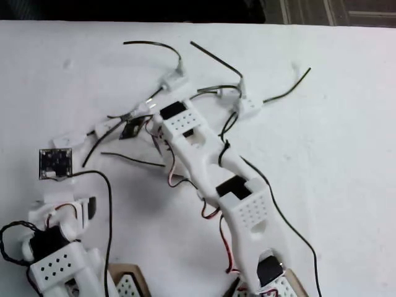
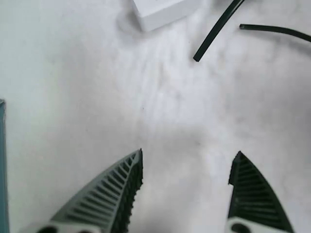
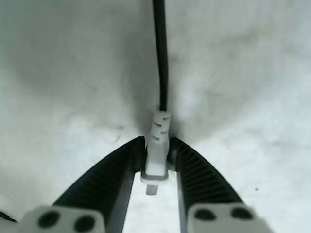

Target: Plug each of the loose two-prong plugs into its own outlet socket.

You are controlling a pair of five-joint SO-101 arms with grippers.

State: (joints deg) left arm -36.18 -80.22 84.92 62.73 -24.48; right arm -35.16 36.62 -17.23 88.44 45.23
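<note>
**Right claw** (image 3: 156,145): closed down on a white plug (image 3: 156,160). The plug body is pinched between the two dark ribbed fingers, touching both. Its ribbed neck juts just beyond the fingertips, and its black cord (image 3: 160,53) runs straight on from there over the white table (image 3: 58,73). In the high view the right arm (image 1: 210,167) slants from bottom centre up to left of centre of the frame.

**Left claw** (image 2: 189,155): spread wide, nothing in its grasp, bare table between the fingers. A white block (image 2: 163,9) lies ahead of the tips, well apart from them. Two loose cord ends (image 2: 214,34) lie beside that block. Whether it is a socket or a plug cannot be told.

**Left arm** (image 1: 59,260): lower left of the high view.

**Corded white pieces**: one at upper centre of the high view (image 1: 173,77), a second to its right (image 1: 247,105). Both lie on the table, apart from each other
</note>
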